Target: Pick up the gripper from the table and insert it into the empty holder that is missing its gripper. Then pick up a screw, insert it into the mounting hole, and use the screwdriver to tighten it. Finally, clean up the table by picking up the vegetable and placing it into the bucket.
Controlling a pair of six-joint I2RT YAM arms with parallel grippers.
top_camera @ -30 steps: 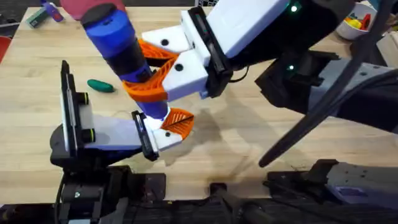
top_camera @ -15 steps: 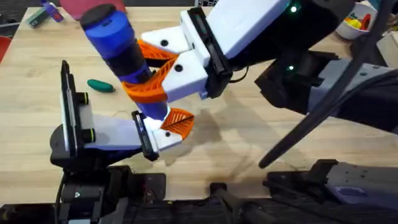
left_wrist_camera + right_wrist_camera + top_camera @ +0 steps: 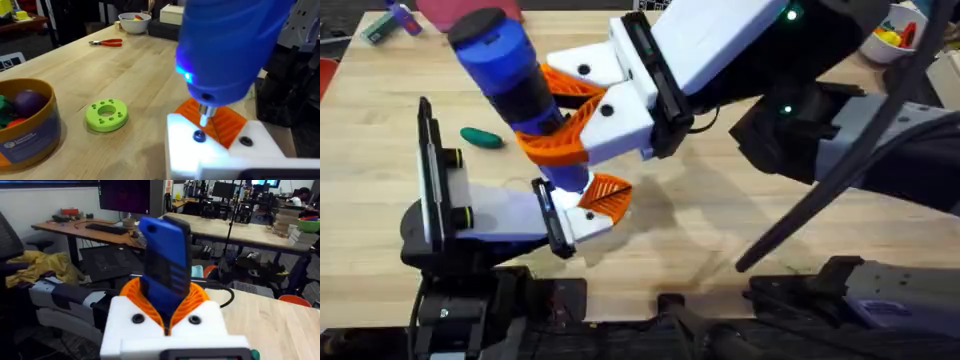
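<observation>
I saw my right tool (image 3: 570, 125) clamped on the blue pen-shaped electric screwdriver (image 3: 510, 75), its metal bit (image 3: 204, 118) over the white plastic block (image 3: 220, 150); my left tool's state I couldn't tell.

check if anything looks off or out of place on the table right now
One thing stands out: the green vegetable lies loose on the wood, while the bucket already holds other toys. The right end effector grips the screwdriver, tilted, its bit on a screw in the white block. Nothing looks spilled or broken.
</observation>
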